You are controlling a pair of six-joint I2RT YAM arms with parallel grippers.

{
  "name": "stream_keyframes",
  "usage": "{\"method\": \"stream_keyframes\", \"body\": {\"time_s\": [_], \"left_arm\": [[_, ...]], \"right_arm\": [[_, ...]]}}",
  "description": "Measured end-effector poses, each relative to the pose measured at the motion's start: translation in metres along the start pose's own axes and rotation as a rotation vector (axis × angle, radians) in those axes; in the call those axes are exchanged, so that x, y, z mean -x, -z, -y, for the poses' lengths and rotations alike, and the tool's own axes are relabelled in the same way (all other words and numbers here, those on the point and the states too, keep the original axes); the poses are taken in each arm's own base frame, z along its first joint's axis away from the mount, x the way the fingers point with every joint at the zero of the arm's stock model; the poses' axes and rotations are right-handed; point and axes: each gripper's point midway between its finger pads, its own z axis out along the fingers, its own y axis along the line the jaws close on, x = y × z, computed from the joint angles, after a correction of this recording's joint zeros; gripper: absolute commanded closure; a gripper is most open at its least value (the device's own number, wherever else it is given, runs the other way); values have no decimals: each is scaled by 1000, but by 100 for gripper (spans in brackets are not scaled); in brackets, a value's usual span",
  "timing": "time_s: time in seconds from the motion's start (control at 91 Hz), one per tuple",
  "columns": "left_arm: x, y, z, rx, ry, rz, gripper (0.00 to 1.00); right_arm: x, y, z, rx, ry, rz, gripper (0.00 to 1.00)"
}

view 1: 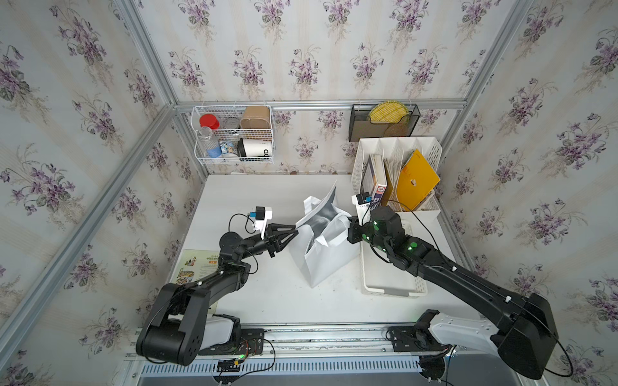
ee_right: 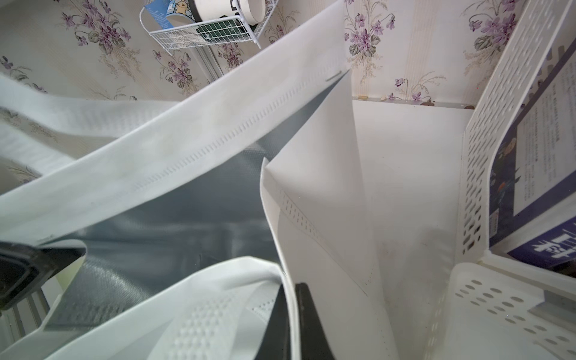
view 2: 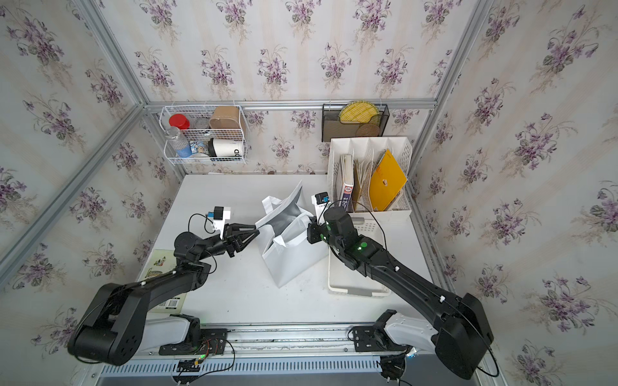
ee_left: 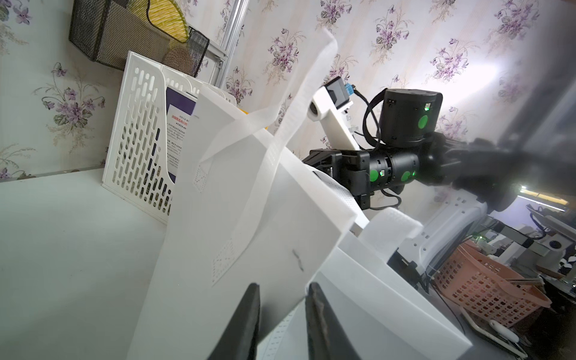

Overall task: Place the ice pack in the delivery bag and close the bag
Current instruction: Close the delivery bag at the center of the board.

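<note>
Standing on the surface (view 1: 267, 300), the delivery bag (view 1: 329, 257) gapes, bare room before it. The right fingers (view 1: 350, 223) clamp its rim beside the tray (view 1: 394, 287); the left fingers (view 1: 295, 231) sit narrowly apart at the opposite rim. The ice pack is out of sight.

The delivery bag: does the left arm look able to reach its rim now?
Probably yes: the left gripper has its fingers at the delivery bag rim, nothing between; the right gripper pinches the opposite side.

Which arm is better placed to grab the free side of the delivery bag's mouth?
Left: the left fingers flank that edge of the delivery bag; the right fingers are shut on the opposite rim.
</note>
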Motion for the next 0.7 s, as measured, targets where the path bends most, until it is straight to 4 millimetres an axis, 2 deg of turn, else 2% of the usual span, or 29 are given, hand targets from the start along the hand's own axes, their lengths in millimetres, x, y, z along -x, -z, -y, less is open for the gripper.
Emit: {"method": "stream_keyframes", "body": {"time_s": [0.099,0.209,0.264,0.319,0.407,0.484,0.594,0.704], "left_arm": [[1,1,16,26,-35,6,71],[5,-1,53,17,-122,6,71],[8,3,65,34,-165,17,68],[9,7,71,62,-204,31,65],[1,13,62,148,-202,17,59],[-3,18,48,244,-198,4,53],[-3,21,33,331,-190,-21,49],[-7,21,20,385,-168,-60,47]], "right_arm": [[0,-5,-3,13,-22,-9,99],[2,-12,-8,37,-49,-13,99],[2,-15,-10,49,-58,-19,99],[2,-16,-14,66,-72,-21,97],[4,-16,-17,83,-74,-17,91],[6,-13,-18,85,-74,-19,79],[16,-1,-17,71,-65,6,44],[26,20,-14,52,-40,38,22]]}}
